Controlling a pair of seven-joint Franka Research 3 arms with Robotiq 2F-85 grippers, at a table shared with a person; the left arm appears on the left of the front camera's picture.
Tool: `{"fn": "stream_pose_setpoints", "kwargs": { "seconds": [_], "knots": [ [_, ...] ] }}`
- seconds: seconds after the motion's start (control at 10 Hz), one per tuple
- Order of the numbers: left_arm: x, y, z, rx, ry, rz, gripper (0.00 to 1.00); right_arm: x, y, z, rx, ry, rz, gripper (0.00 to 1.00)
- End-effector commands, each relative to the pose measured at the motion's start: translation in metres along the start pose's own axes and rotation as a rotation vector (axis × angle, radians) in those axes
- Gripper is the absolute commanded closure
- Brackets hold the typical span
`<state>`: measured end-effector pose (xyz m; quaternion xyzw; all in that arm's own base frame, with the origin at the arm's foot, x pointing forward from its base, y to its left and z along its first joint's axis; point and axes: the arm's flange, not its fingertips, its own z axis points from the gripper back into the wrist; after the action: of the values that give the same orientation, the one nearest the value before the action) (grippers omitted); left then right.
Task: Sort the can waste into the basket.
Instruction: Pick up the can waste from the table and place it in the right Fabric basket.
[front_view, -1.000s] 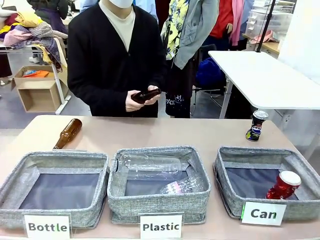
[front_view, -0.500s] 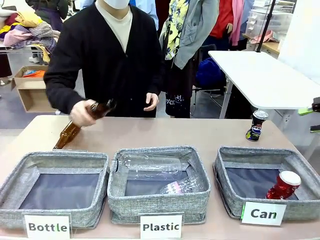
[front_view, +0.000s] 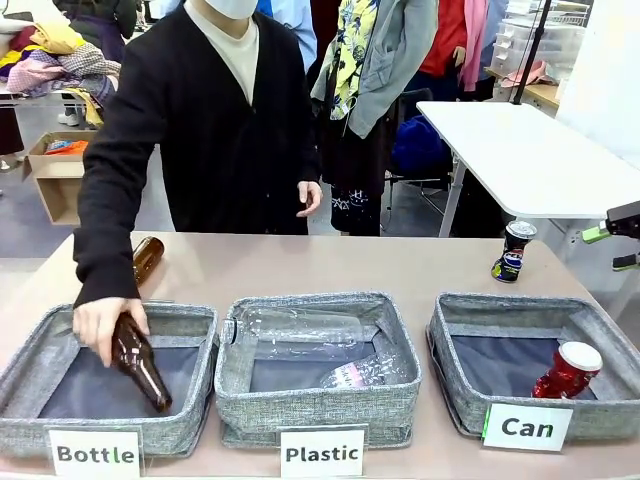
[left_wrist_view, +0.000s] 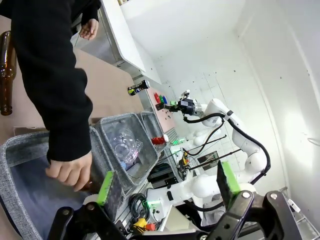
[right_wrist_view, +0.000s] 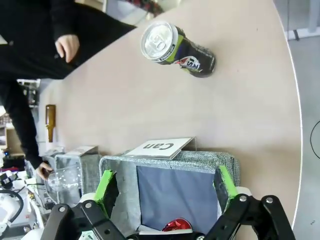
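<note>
A dark blue-black can (front_view: 514, 251) stands upright on the table, behind the grey basket (front_view: 520, 306) carded "Can". A red can (front_view: 567, 370) leans in that basket's front right corner. My right gripper (front_view: 612, 247) hangs open at the right edge of the front view, above and to the right of the dark can. Its wrist view looks down on the dark can (right_wrist_view: 177, 49), the basket (right_wrist_view: 117, 175) and the red can (right_wrist_view: 175, 225), with the open right gripper (right_wrist_view: 166, 184) empty. My left gripper (left_wrist_view: 166, 182) is open and empty off to the side of the "Bottle" basket (left_wrist_view: 22, 147).
A person's hand (front_view: 100, 322) holds a brown bottle (front_view: 140, 364) down inside the "Bottle" basket (front_view: 110, 320). Another brown bottle (front_view: 147, 257) lies on the table behind it. The "Plastic" basket (front_view: 318, 400) in the middle holds clear plastic bottles.
The person has carried the brown bottle from chest height down to the left and into the "Bottle" basket. My right gripper has come in at the right edge.
</note>
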<state>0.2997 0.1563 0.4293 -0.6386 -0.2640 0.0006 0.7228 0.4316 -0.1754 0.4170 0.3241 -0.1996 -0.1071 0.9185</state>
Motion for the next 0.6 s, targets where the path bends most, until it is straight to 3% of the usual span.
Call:
{"fn": "stream_pose_setpoints", "kwargs": {
  "seconds": [0.0, 0.1, 0.2, 0.5],
  "knots": [
    [0.0, -0.004, 0.0, 0.003, -0.001, 0.009, 0.0, 0.001, 0.001, -0.002, -0.007, 0.001, 0.005, 0.0],
    [0.0, -0.004, 0.0, 0.003, -0.001, 0.009, 0.0, 0.009, -0.002, -0.001, 0.018, 0.006, 0.042, 0.0],
    [0.0, 0.0, 0.0, 0.0, 0.0, 0.0, 0.0, 0.021, -0.01, -0.001, 0.037, -0.057, 0.113, 0.0],
    [-0.03, -0.042, 0.07, 0.036, 0.029, -0.065, 0.0, 0.044, -0.034, -0.019, 0.104, -0.116, 0.304, 0.0]
  ]
}}
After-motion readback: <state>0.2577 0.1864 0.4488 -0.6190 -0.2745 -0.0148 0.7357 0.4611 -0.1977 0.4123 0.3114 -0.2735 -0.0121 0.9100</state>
